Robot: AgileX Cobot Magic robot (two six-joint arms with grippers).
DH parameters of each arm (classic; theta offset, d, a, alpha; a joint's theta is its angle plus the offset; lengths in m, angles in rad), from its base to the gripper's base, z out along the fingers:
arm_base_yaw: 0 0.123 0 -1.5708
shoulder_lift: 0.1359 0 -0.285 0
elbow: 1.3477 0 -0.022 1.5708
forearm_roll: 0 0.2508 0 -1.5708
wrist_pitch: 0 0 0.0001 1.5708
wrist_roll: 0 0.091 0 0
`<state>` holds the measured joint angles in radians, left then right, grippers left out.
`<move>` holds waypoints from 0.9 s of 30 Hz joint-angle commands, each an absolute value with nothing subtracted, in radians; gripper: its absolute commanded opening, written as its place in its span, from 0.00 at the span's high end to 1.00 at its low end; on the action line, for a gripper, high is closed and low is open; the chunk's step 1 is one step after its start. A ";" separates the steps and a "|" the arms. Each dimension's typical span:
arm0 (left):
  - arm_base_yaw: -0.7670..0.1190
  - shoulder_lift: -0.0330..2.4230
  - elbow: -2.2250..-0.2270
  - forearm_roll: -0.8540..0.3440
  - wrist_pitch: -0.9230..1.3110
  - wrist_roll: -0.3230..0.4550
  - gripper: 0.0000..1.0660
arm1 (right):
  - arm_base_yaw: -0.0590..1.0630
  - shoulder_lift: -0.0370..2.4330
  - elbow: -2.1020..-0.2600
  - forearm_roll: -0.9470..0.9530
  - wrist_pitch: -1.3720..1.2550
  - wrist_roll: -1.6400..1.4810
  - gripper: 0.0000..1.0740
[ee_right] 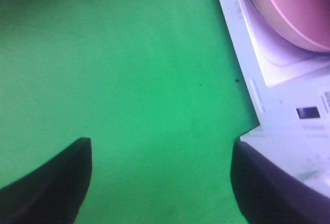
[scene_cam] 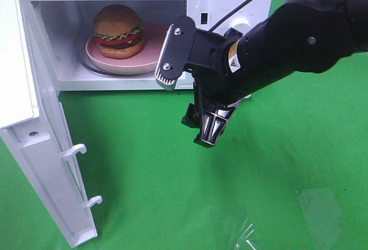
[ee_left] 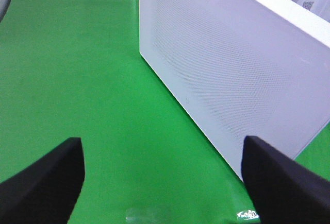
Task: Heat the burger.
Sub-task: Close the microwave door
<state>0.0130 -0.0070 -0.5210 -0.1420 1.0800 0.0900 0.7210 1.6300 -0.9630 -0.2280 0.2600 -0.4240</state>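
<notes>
The burger (scene_cam: pixel 118 31) stands upright on a pink plate (scene_cam: pixel 150 57) inside the open white microwave (scene_cam: pixel 233 0). The plate's rim also shows in the right wrist view (ee_right: pixel 289 23). My right gripper (scene_cam: pixel 206 128) hangs open and empty over the green cloth just in front of the microwave's right front corner, apart from the plate. Its fingers (ee_right: pixel 49 188) frame bare cloth. My left gripper (ee_left: pixel 162 183) is open and empty, facing the outer face of the microwave door (ee_left: pixel 227 64). The left arm is out of the high view.
The microwave door (scene_cam: pixel 34 123) stands swung wide open at the left, with two latch hooks (scene_cam: pixel 75 150) on its edge. The control panel with a dial (scene_cam: pixel 240 25) is partly hidden by my right arm. Green cloth (scene_cam: pixel 241 204) covers the table.
</notes>
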 commanded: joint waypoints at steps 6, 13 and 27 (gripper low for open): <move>0.013 -0.011 -0.519 -0.143 1.070 0.084 0.28 | 0.722 1.513 -0.900 -0.214 0.333 -0.168 0.34; 0.013 -0.011 -0.519 -0.143 1.070 0.084 0.28 | 0.722 1.429 -0.884 -0.165 0.543 -0.035 0.34; 0.013 -0.011 -0.519 -0.143 1.070 0.084 0.28 | 0.722 1.216 -0.880 -0.165 0.800 0.011 0.34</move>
